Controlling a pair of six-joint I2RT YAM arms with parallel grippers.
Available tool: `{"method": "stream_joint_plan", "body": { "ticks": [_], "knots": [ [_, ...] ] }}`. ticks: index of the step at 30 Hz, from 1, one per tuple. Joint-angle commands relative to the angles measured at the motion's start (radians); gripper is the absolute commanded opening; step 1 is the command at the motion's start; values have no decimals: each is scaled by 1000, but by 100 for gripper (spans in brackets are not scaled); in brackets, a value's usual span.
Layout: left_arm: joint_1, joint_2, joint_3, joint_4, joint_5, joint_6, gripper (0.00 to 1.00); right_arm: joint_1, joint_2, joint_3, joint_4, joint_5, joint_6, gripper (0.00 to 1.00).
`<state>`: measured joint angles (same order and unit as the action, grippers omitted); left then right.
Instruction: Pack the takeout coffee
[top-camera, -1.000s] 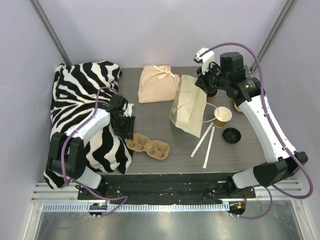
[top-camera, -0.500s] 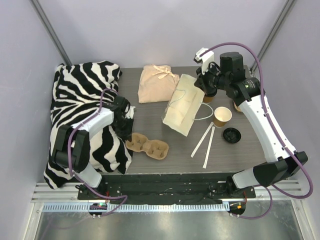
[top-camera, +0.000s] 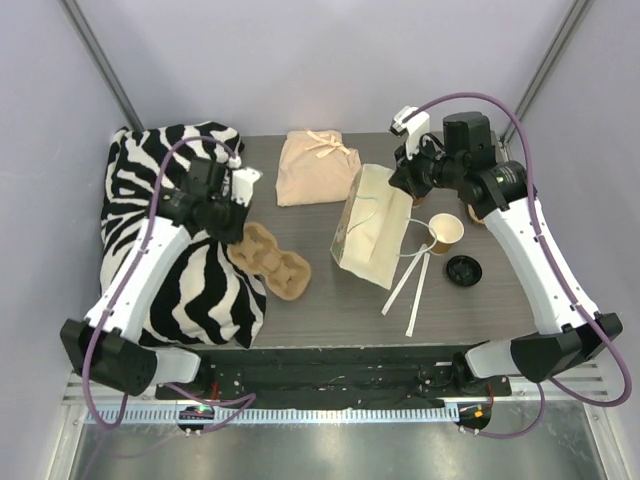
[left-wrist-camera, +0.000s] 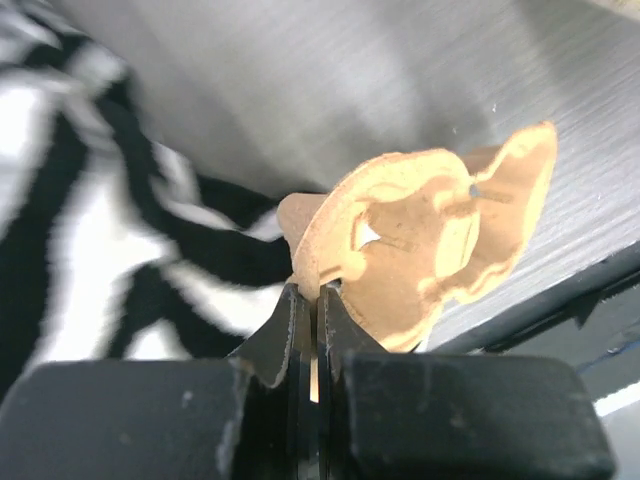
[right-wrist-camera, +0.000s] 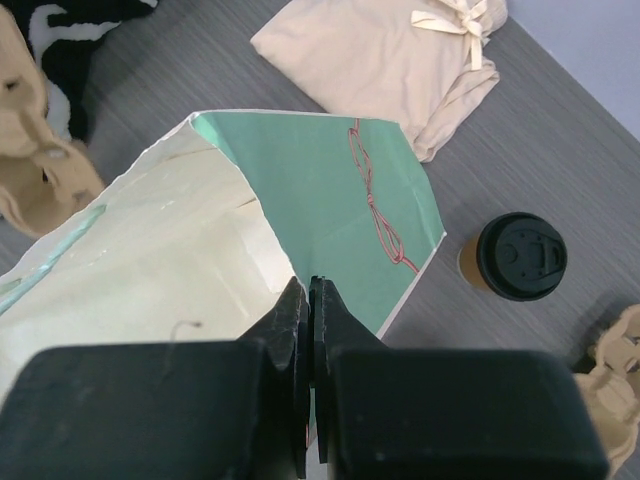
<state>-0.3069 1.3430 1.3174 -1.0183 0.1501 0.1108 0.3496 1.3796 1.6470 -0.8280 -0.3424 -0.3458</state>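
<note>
Observed left hand (left-wrist-camera: 308, 300) pinching edge of pulp cup carrier (left-wrist-camera: 430, 235) beside zebra cloth (left-wrist-camera: 90, 200). Noted right hand (right-wrist-camera: 308, 290) pressed shut on rim of paper bag (right-wrist-camera: 330, 190). Found takeout coffee (right-wrist-camera: 512, 257) upright on bench (right-wrist-camera: 560, 140), lid on, just beside bag.

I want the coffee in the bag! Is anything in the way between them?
Nothing visible. Only bare table lies between the coffee and the bag. The coffee stands beside the bag's green side, though, not at its opening. The right hand is shut on the bag's rim.
</note>
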Motion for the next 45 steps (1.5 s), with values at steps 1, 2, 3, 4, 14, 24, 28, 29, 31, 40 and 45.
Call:
{"method": "stream_joint_plan", "body": {
  "ticks": [1,2,3,4,14,24,28,29,31,40,45],
  "knots": [
    [12,-90,227,-115,-43,219,0,-1,-39,17,-36,-67,36,1],
    [12,-99,270,-118,-49,245,0,-3,-37,16,-48,-75,44,1],
    [12,-111,360,-120,-47,263,0,-1,-34,19,-56,-79,50,1],
    [12,-113,408,-118,-50,291,0,0,-31,19,-62,-86,65,1],
    [-38,24,968,-138,66,360,0,31,45,33,-100,-93,139,1],
    [-382,70,1037,75,-95,472,0,32,183,128,-82,-52,176,1],
    [-487,120,1106,153,-141,472,0,32,248,184,-72,-21,183,1],
    [-518,128,1121,191,-171,480,0,32,266,194,-72,-15,185,1],
    [-553,139,1126,204,-175,509,0,32,280,220,-72,-15,188,1],
    [-801,96,899,218,-377,762,0,34,285,252,-82,-43,180,1],
    [-801,74,869,239,-445,785,0,48,246,208,-92,-61,120,1]
  ]
}}
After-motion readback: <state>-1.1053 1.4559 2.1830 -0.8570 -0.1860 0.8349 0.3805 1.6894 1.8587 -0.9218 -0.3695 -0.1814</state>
